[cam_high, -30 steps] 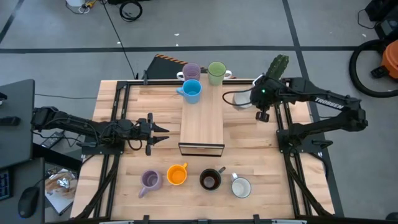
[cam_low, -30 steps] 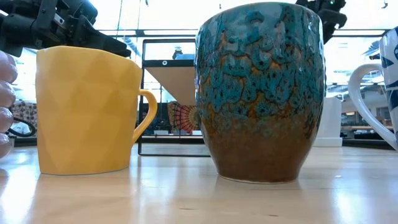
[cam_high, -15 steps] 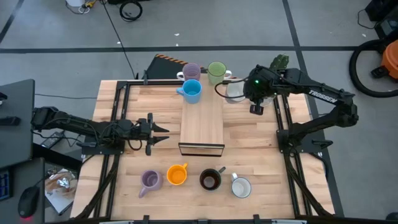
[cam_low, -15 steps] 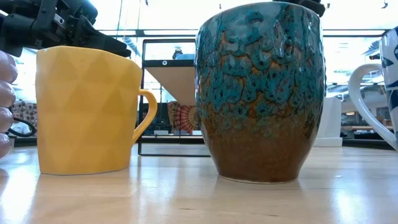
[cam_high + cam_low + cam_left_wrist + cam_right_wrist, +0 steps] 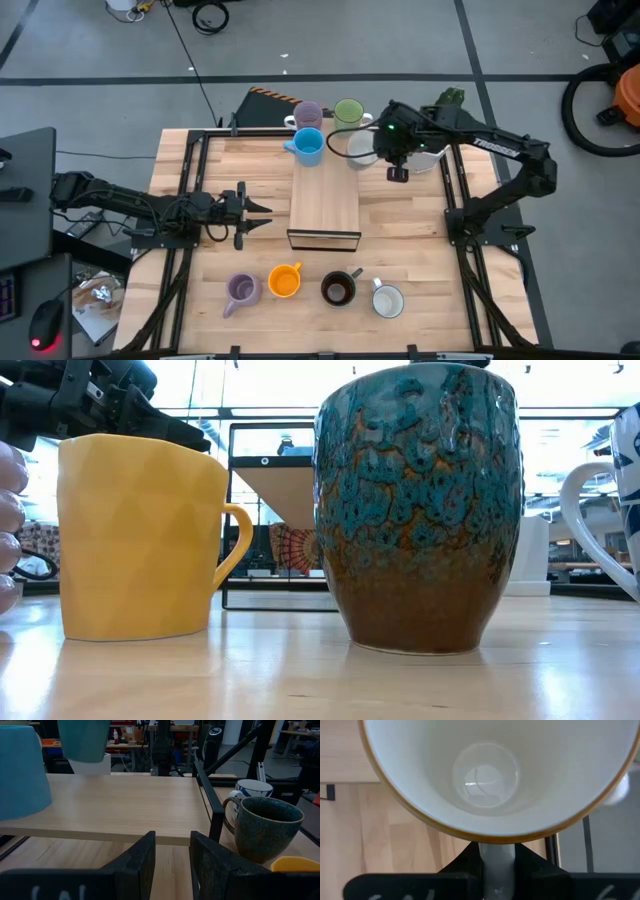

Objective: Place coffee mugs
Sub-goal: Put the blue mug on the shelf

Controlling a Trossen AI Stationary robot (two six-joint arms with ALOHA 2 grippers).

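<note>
Right gripper (image 5: 385, 152) sits over the far right part of the table (image 5: 400, 250), beside the wooden riser (image 5: 325, 195). Its fingers are closed on the handle of a teal mug (image 5: 363, 147); the right wrist view looks straight into that mug's pale interior (image 5: 495, 775), with the handle pinched between the fingers. The arm covers much of the mug from above, but the mug hangs clear. A cactus pot (image 5: 447, 100) is mostly hidden behind the arm.

Left gripper (image 5: 262, 215) waits at the table's left side, fingers partly apart and holding nothing.

Mug count from above: eight.
- Far end, three: lilac mug (image 5: 307, 113), green mug (image 5: 348, 114), light blue mug (image 5: 308, 146).
- Near edge, four: second lilac mug (image 5: 242, 290), orange mug (image 5: 285, 281), teal-and-brown mug (image 5: 337, 289), white mug (image 5: 387, 301).
- One in the right gripper.

In the low view the near-row mugs fill the picture and block most of the table; the outer two are cut off by the frame edges.
</note>
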